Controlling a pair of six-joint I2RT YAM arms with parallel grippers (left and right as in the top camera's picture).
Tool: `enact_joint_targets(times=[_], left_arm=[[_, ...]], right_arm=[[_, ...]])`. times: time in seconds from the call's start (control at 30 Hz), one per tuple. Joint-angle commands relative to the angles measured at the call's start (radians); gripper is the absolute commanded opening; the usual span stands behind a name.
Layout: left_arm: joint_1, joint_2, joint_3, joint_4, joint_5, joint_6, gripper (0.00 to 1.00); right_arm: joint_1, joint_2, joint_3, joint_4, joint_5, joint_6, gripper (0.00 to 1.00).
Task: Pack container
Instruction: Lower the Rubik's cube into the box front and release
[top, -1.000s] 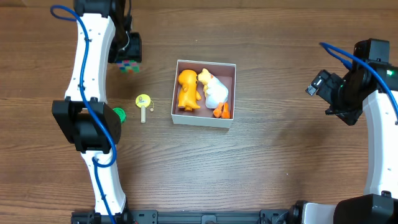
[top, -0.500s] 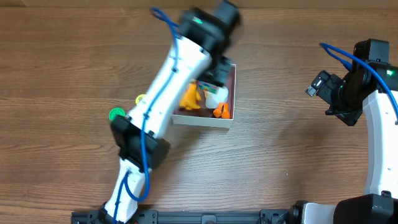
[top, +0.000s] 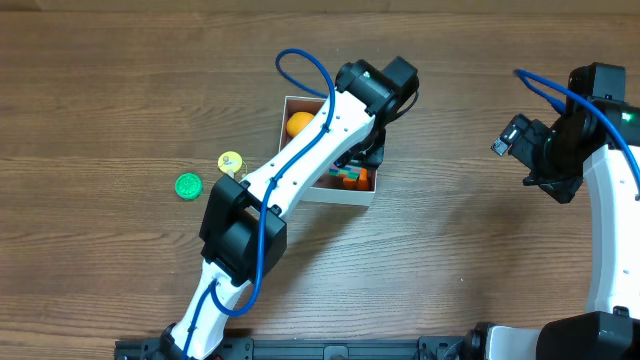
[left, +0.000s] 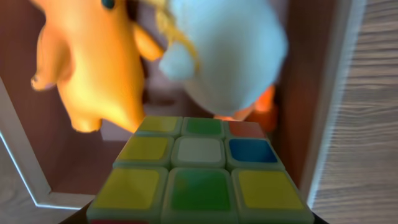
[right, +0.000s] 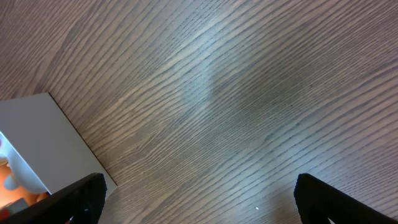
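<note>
white-walled container (top: 345, 194) sits on the desk (right: 249, 93), with an orange toy (left: 87, 68) and a white toy (left: 230, 56) side by side inside. left gripper (top: 360, 158) is clenched on a puzzle cube (left: 199, 180), low over the free corner beside them, likely so the cube lands without knocking either. right gripper (right: 199, 199) hangs released, well aside, out of the way

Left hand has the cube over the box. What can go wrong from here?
1. The box already holds an orange toy and a white toy; the cube may land on them and tip out.
2. The cube hangs close to a wall; it may catch the rim and shove the box.
</note>
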Motion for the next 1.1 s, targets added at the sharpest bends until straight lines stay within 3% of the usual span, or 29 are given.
enact_joint_targets(times=[0.0,0.43,0.57,0.63,0.7,0.73,1.0,1.07], left_arm=[[0.019,-0.019,-0.037,-0.005,-0.047,-0.065,0.38],[0.075,-0.019,-0.137,0.036,-0.032,-0.019,0.45],[0.075,-0.02,-0.145,0.037,-0.001,-0.013,0.6],[0.087,-0.03,-0.125,0.016,0.013,-0.003,0.93],[0.106,-0.045,-0.088,-0.014,0.024,0.019,0.94],[0.116,-0.054,-0.066,-0.032,0.023,0.019,1.0],[0.241,-0.232,0.114,-0.145,0.022,0.053,0.98],[0.262,-0.276,0.114,-0.151,0.021,0.056,0.87]], right_arm=[[-0.001,-0.008,0.0,0.001,0.001,-0.004,0.99],[-0.001,-0.008,0.0,0.001,0.001,-0.004,0.99],[-0.001,-0.008,0.0,0.001,0.001,-0.004,0.99],[-0.001,-0.008,0.0,0.001,0.001,-0.004,0.99],[-0.001,-0.008,0.0,0.001,0.001,-0.004,0.99],[-0.001,-0.008,0.0,0.001,0.001,-0.004,0.99],[-0.001,-0.008,0.0,0.0,0.001,-0.004,0.99],[-0.001,-0.008,0.0,0.001,0.001,-0.004,0.99]])
